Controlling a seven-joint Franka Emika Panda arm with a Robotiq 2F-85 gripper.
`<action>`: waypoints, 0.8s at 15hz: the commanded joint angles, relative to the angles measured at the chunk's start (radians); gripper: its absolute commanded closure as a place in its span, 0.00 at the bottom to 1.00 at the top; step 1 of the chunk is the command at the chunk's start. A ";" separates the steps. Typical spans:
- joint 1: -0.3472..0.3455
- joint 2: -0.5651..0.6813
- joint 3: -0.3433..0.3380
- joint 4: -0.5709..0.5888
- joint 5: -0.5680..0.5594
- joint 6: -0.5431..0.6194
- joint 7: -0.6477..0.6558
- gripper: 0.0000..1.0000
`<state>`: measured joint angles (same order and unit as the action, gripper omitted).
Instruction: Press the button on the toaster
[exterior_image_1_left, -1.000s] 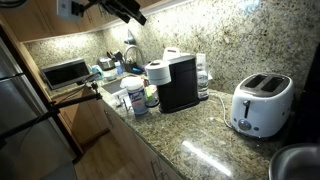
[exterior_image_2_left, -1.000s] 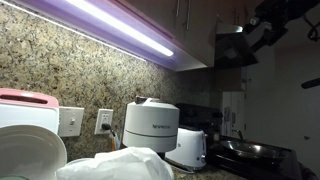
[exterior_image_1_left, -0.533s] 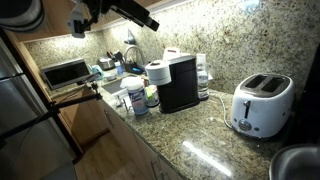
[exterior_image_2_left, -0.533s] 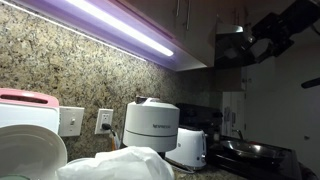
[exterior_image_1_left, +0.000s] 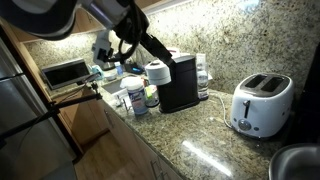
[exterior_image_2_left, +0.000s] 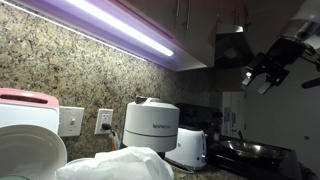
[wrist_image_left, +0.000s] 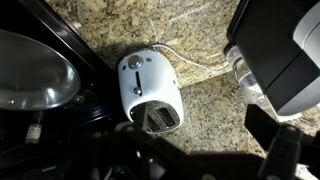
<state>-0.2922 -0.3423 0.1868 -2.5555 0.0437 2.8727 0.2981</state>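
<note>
One counter (exterior_image_1_left: 200, 140): speckled granite along a matching backsplash, carrying all the appliances.
Arm (exterior_image_1_left: 120, 18): comes in from the top of an exterior view, its dark link slanting down in front of the coffee machine; blurred there.
Toaster oven (exterior_image_1_left: 65, 72): silver with a dark window, at the far end of the counter, well apart from the toaster.
Coffee machine (exterior_image_1_left: 178, 82): black and boxy, midway along the counter; in the wrist view it fills the upper right corner (wrist_image_left: 280, 50).
Toaster (exterior_image_1_left: 260, 103): white and glossy with two dark slots on top, standing on the counter to one side of the coffee machine with bare granite between them. The wrist view looks down on it (wrist_image_left: 148, 90), between the coffee machine and a pan, with a round knob (wrist_image_left: 133, 63) on its end face and a white cord (wrist_image_left: 195, 62) running off along the wall. It also shows small and low in an exterior view (exterior_image_2_left: 188, 148).
Pan (wrist_image_left: 30, 70): round, metal, on a dark stovetop just beside the toaster.
Gripper (exterior_image_2_left: 262, 75): hangs in the air high above the toaster, touching nothing; its fingers stand spread apart with nothing between them.
Tub of wipes (exterior_image_1_left: 157, 72): white, upright, just beside the coffee machine.
</note>
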 joint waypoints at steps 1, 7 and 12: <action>0.038 0.143 -0.060 0.104 -0.008 -0.038 0.032 0.00; 0.155 0.324 -0.156 0.240 0.129 -0.080 -0.027 0.00; 0.167 0.378 -0.119 0.372 0.591 -0.244 -0.442 0.00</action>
<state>-0.1167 0.0091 0.0641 -2.2774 0.4407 2.7525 0.0503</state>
